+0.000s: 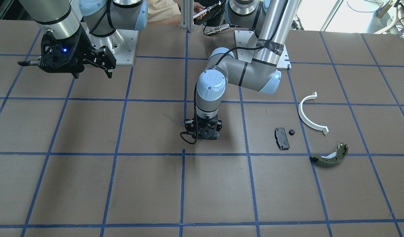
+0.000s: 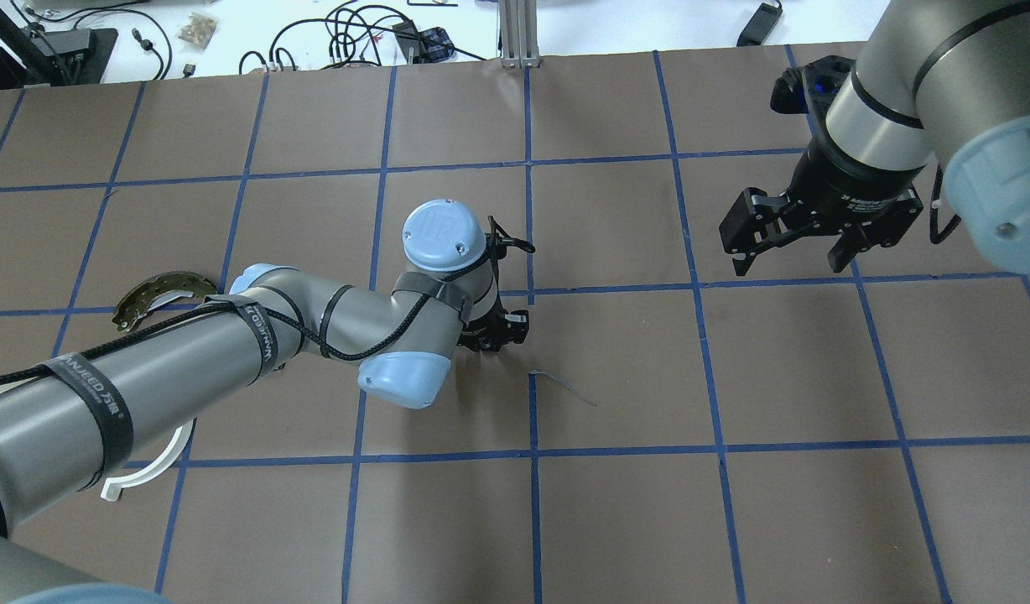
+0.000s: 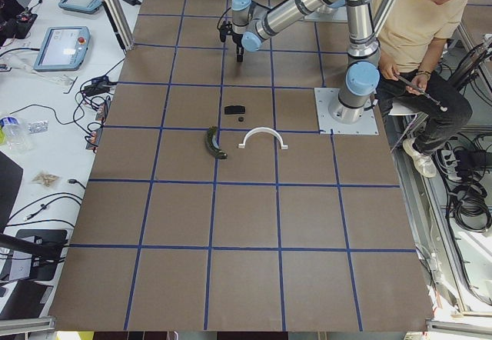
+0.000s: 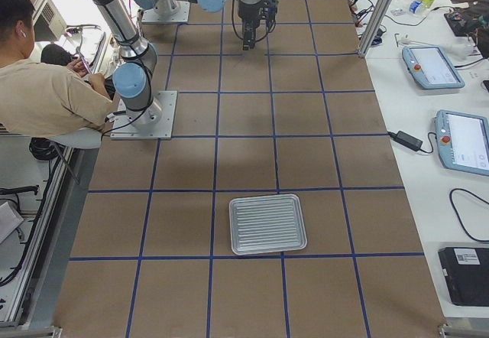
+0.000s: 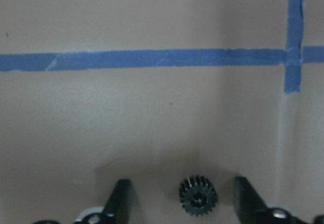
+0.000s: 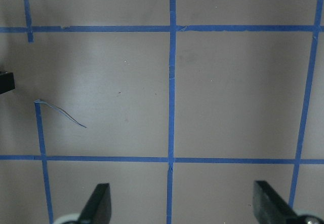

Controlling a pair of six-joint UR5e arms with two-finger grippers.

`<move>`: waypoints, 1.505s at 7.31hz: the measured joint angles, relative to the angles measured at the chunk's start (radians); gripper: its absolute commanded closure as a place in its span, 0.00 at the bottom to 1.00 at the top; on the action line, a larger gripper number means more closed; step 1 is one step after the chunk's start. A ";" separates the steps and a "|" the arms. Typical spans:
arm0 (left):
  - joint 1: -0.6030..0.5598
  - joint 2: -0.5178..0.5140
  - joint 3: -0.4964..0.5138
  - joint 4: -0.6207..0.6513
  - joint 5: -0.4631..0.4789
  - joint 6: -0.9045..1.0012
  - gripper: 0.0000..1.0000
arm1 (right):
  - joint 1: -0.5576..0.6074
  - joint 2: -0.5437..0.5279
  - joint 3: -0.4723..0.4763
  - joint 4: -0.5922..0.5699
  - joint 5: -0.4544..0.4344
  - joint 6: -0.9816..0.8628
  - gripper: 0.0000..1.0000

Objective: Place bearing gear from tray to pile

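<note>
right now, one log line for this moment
left gripper open around bearing gear | right gripper open, empty, raised | gear not yet at pile

Bright, even light falls on the desk [image 1: 90, 184]. Shadows are soft and small. The top right corner of the front view glows white. The left wrist view is blurry, so the gear [image 5: 198, 195] looks fuzzy
</note>
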 measured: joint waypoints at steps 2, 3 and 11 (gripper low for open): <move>0.020 0.029 0.002 -0.008 0.000 0.003 1.00 | 0.001 -0.001 0.001 -0.001 -0.005 0.005 0.00; 0.060 0.056 0.002 -0.038 -0.001 0.024 1.00 | 0.004 -0.001 0.002 -0.007 -0.007 0.010 0.00; 0.676 0.162 -0.043 -0.260 0.017 0.701 1.00 | 0.007 0.012 0.003 -0.033 -0.034 0.059 0.00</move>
